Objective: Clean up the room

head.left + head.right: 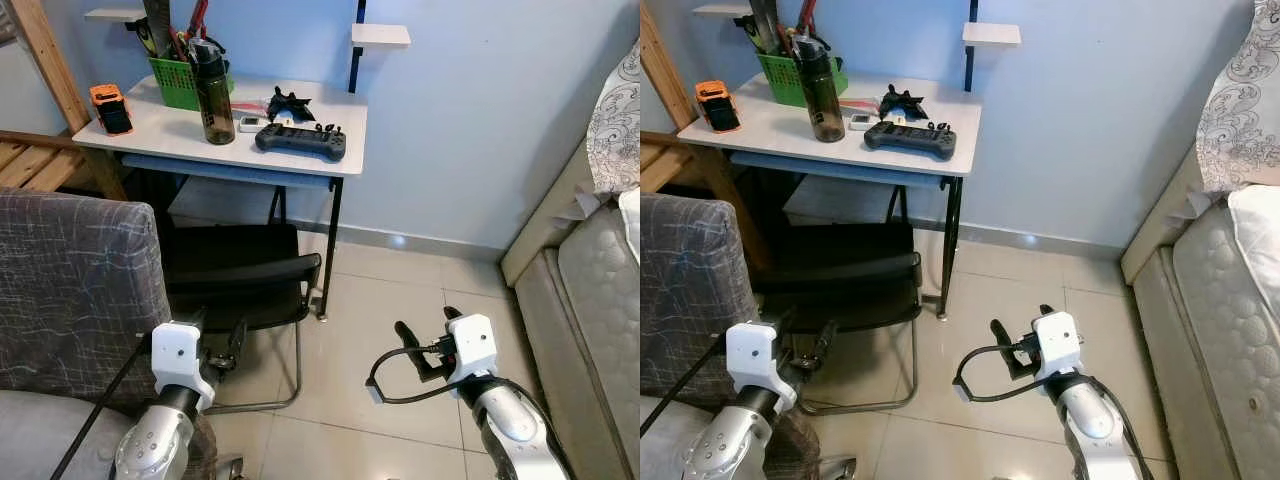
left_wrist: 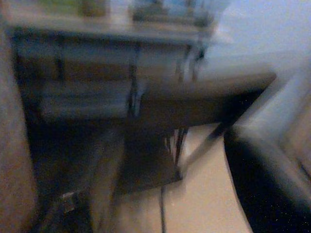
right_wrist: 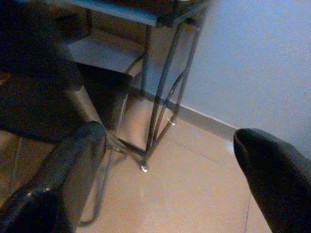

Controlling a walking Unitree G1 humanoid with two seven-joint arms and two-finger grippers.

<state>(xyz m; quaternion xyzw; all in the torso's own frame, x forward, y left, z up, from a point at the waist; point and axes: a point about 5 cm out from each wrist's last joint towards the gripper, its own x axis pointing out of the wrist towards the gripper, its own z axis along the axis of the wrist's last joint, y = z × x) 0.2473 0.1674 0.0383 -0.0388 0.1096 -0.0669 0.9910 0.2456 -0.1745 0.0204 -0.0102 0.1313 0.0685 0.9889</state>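
The white desk (image 1: 300, 140) against the pale blue wall (image 1: 470, 110) carries the clutter: a dark water bottle (image 1: 212, 95), a black handheld controller (image 1: 300, 141), an orange device (image 1: 110, 108) near the desk's left edge, and a green basket (image 1: 180, 80) stuffed with tools, its top cut off by the frame. Under the desk sits a black chair (image 1: 240, 275) on the beige tiled floor (image 1: 400, 300). A grey patterned armchair (image 1: 70, 280) fills the near left; a mattress (image 1: 600, 300) runs along the right. The right gripper (image 3: 170, 160) hangs over the tiles with fingers spread wide. The left gripper (image 1: 222, 345) is beside the armchair (its wrist view is too blurred to tell its fingers' stance).
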